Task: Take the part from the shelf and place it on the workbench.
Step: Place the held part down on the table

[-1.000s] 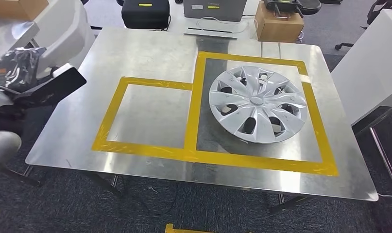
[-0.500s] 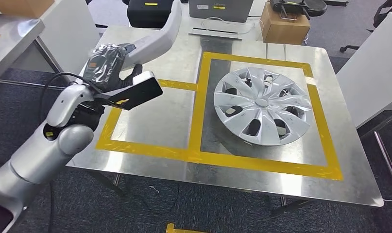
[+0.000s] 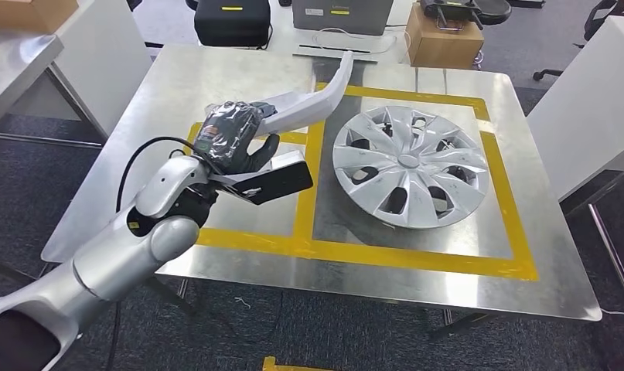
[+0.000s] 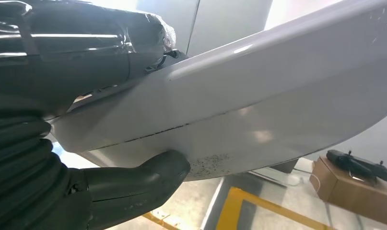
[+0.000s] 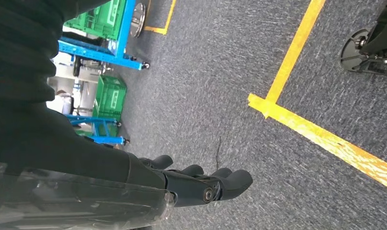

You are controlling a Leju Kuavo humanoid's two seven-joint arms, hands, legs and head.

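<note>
My left hand (image 3: 231,139), wrapped in clear film, grips a long curved silver-grey part (image 3: 316,100). It holds the part in the air over the workbench (image 3: 216,77), above the left yellow-taped square (image 3: 247,241). The left wrist view shows the thumb (image 4: 134,184) pressed under the pale part (image 4: 258,96) and the other fingers (image 4: 62,72) wrapped over its top. My right hand (image 5: 196,184) hangs over the carpet floor, fingers loosely extended, holding nothing.
A silver hubcap (image 3: 410,165) lies in the right taped rectangle. Behind the bench stand a black case (image 3: 231,22), a grey device (image 3: 341,14) and a cardboard box (image 3: 444,35). White cabinets (image 3: 587,116) flank it. Blue racks with green crates (image 5: 102,28) stand on the floor.
My left arm has swung the part to the right, from beyond the bench's left edge to over the left square. The head view shifted slightly.
</note>
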